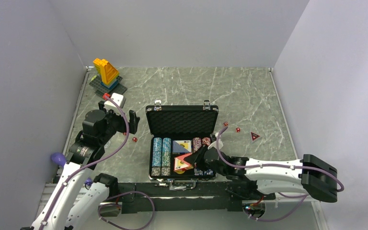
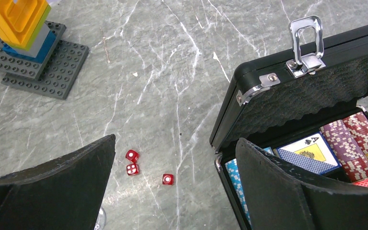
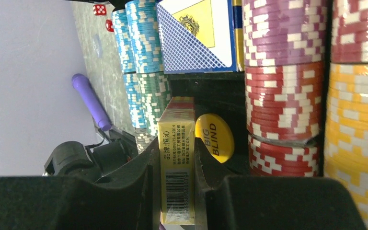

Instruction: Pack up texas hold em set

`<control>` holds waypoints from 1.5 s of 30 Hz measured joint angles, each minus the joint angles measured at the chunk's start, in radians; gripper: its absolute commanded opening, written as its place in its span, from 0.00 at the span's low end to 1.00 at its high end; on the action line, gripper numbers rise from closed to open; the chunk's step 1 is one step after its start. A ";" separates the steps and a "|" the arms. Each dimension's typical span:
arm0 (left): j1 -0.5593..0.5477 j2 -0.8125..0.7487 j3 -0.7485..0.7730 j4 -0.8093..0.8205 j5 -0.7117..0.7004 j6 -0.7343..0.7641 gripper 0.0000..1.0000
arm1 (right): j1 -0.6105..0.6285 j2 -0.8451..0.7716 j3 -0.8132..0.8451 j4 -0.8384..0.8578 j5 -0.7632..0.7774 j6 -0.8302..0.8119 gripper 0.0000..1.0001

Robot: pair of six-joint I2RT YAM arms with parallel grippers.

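Overhead, a grey marbled bench (image 1: 249,96) carries a flat black case (image 1: 182,120) lying open at its centre, with the foam-lined lid standing upright along the far side. The right pincer (image 3: 175,148) reaches into the case from the near right. It is clamped on a yellow-and-red card deck (image 3: 176,167), one finger on each broad face. The deck stands on a narrow edge with its long axis running out along the fingers. A dark vacant slot (image 3: 206,88) lies directly ahead of it, between the blue chip rows (image 3: 141,43) and the red-and-purple chip rows (image 3: 282,72), and just short of a blue-backed second deck (image 3: 196,33). A yellow "BIG BLIND" button (image 3: 214,136) sits just beside the held deck. The deck likely needs to be laid flat and pushed forward into that slot.

The left pincer (image 2: 176,143) hovers spread wide and holds nothing, over the bench left of the case. Three red dice (image 2: 132,169) lie just ahead of it, so the left arm is the nearer one to them. More dice (image 1: 237,129) lie to the right of the case, and a toy brick tower (image 1: 106,72) stands in the far left corner.

The deck and fingers hide the slot floor, so it cannot be told whether the deck's leading edge touches the foam. The right arm covers the near-right chips in the overhead view
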 measured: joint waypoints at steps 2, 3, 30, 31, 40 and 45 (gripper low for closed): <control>0.000 0.000 0.000 0.000 0.000 0.000 0.99 | -0.014 0.025 0.006 0.024 -0.018 -0.010 0.00; 0.000 0.000 0.000 0.000 0.000 0.000 0.99 | -0.021 0.040 0.016 0.031 -0.026 -0.020 0.00; 0.002 0.000 0.000 0.000 0.003 0.001 0.99 | -0.039 0.018 0.048 -0.048 -0.076 -0.089 0.00; 0.002 0.000 0.000 0.000 0.003 0.001 0.99 | -0.039 0.018 0.048 -0.048 -0.078 -0.090 0.00; 0.002 0.000 0.000 0.000 0.011 0.001 0.99 | -0.032 0.013 0.048 -0.068 -0.110 -0.082 0.00; 0.002 0.000 0.000 0.000 0.011 0.001 0.99 | -0.029 0.012 0.050 -0.076 -0.107 -0.081 0.00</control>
